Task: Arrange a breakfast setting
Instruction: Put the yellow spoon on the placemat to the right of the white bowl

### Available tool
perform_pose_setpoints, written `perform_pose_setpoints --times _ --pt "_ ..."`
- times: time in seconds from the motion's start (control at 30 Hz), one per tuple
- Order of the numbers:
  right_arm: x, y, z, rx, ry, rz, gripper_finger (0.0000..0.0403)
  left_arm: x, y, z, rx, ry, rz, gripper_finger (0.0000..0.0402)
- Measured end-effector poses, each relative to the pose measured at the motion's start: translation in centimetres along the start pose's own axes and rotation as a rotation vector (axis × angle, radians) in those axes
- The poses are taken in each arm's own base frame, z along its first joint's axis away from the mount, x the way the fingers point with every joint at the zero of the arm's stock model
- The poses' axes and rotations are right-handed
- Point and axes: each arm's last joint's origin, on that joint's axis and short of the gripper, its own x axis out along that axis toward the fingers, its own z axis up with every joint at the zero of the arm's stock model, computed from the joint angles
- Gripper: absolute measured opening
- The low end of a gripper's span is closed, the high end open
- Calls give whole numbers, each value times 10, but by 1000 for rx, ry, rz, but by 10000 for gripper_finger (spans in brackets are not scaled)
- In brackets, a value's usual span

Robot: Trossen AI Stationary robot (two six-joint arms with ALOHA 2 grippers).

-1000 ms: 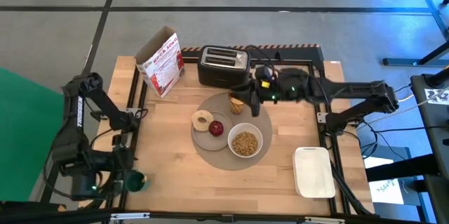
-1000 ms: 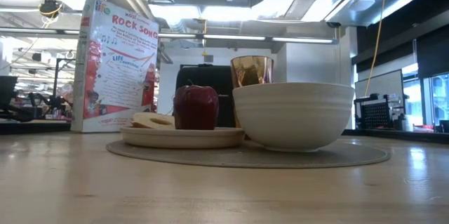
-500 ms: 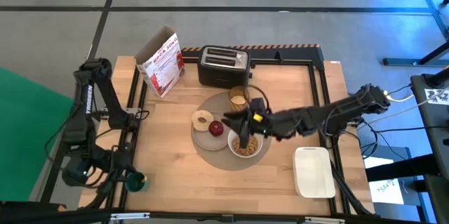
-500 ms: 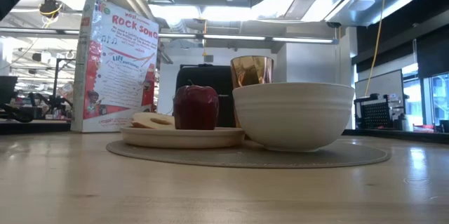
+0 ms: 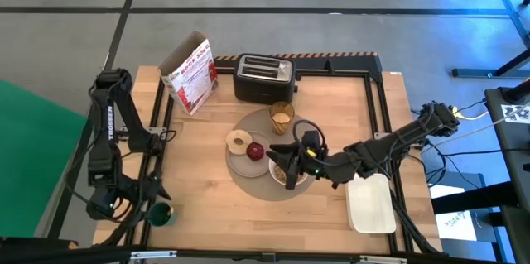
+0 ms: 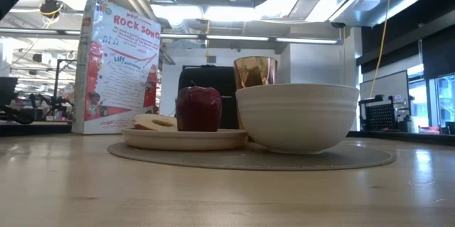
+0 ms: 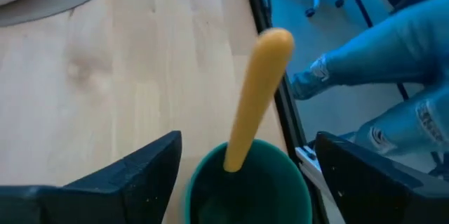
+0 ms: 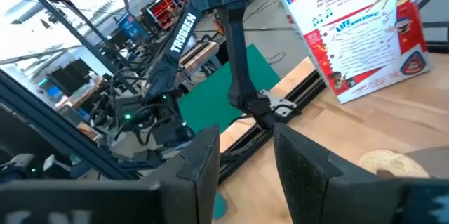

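Spoon retrieval is judged in hand: left pincer, fingers spread wide and empty, straddles the green cup holding the yellow-handled spoon at the tabletop corner, well apart from the white bowl; next, close on the handle.

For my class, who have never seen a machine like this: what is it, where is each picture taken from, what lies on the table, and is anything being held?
It is a robot with two dark arms, each ending in two fingers. One camera looks straight down, one sits at table level, and one rides on each wrist. On the table a grey mat carries a small plate with ring-shaped bread and a red apple, a white bowl and an amber cup. A toaster, a cereal box and a white tray stand around it. The right gripper, fingers apart, is over the bowl. The left gripper straddles a green cup holding a yellow handle. Neither holds anything.
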Motion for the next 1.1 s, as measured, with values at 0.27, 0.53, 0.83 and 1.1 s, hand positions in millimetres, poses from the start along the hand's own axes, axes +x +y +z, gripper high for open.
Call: perform_pose_setpoints --times 0.27,0.53,0.83,1.1 --pt "0 2 3 23 -25 21 127 11 1 -4 65 -21 2 301" --pt "1 3 4 24 -30 24 127 19 5 6 84 -40 49 244" --pt "1 2 5 26 -43 14 127 25 4 14 134 -3 8 209" --pt "1 3 5 26 -44 14 127 26 4 17 141 14 -11 145"
